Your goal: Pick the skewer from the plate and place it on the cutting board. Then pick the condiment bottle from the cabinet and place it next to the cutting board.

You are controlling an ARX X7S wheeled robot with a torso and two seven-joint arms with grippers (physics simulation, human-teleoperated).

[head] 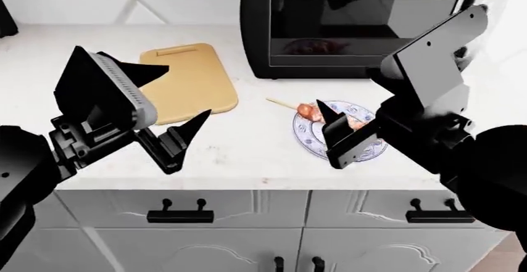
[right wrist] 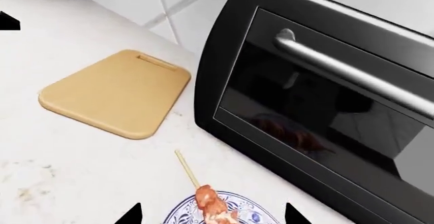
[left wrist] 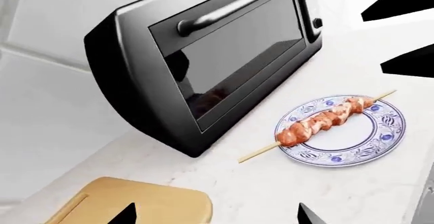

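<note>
Closest to the head camera, the right gripper (head: 346,133) hangs with its jaws spread and empty directly above the plate (head: 309,137), while the left gripper (head: 169,115), likewise spread and holding nothing, hovers near the cutting board (head: 185,81). The skewer (head: 307,110) rests across the plate, its bare stick end jutting off the rim toward the cutting board. The right arm is judged much the nearer for the pick.
</note>
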